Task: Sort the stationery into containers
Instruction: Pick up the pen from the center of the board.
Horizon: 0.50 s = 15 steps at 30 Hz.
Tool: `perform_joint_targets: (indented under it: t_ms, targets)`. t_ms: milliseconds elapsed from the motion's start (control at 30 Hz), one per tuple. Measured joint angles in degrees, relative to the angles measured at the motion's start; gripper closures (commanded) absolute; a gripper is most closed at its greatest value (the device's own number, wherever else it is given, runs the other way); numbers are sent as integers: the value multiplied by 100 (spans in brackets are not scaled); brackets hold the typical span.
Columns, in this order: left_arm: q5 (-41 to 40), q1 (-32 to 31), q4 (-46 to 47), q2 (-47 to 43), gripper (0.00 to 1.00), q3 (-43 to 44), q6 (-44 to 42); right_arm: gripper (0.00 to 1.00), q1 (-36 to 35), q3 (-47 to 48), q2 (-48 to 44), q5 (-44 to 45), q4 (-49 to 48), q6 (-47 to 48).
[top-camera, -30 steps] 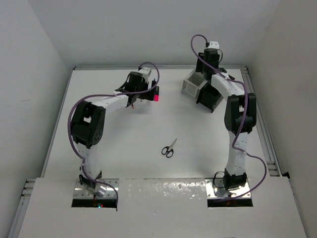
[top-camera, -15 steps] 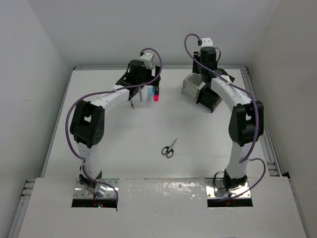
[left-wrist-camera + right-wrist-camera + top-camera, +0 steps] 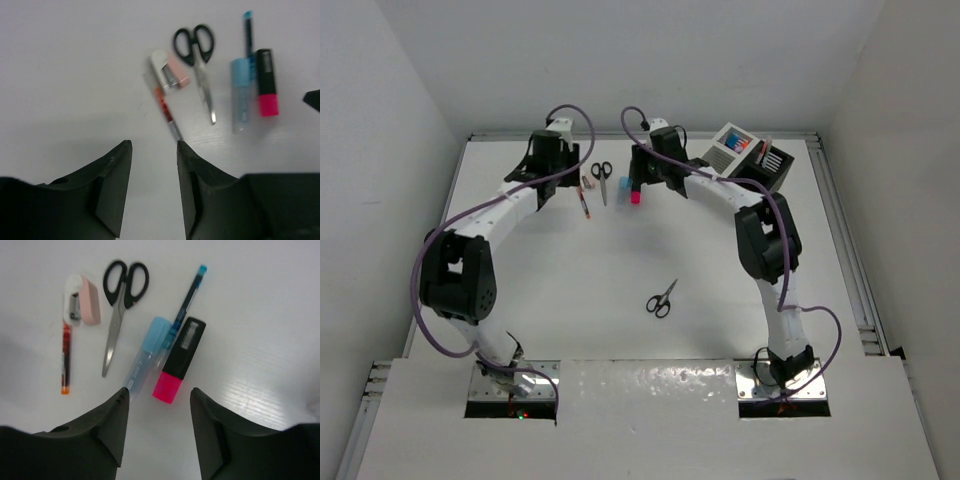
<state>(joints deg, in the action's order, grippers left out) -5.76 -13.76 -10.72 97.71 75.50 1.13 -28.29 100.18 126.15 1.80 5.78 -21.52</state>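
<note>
The stationery lies in a loose cluster at the back of the table: black-handled scissors [image 3: 601, 174] [image 3: 197, 52] [image 3: 121, 295], a red pen [image 3: 585, 201] [image 3: 165, 107] [image 3: 65, 359], a small pink-and-white piece [image 3: 170, 75] [image 3: 82, 301], a pale blue tube [image 3: 240, 95] [image 3: 146, 354], a thin blue pen [image 3: 188, 296] and a pink highlighter [image 3: 634, 194] [image 3: 266, 84] [image 3: 179, 360]. A second pair of scissors [image 3: 662, 298] lies mid-table. My left gripper [image 3: 560, 180] [image 3: 154, 145] is open and empty just left of the red pen. My right gripper [image 3: 642, 180] [image 3: 157, 392] hovers open above the highlighter and tube.
The white container [image 3: 731, 149] and the black container [image 3: 775, 166] stand together at the back right, with a few pens standing in them. Both arms reach over the back of the table; a raised rail [image 3: 842, 230] runs along the right edge.
The right arm left the containers and swung left over the pen cluster. The left gripper drew back to the left of the items and its jaws narrowed.
</note>
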Motion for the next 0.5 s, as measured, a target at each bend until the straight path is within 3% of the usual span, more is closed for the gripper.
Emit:
perform_joint_targets:
  t_ms: [133,267,500]
  targets:
    - [-118,280,-125,-319,67,-651,247,54,-37,31,273,-70,229,-164]
    - [-59,310,-286,-275,55,-868,505,54,-42,0,249,-83,216,-227]
    - [-50,310,-297,-31,55,-800,815,54,-94,39,304,-13,240,-363]
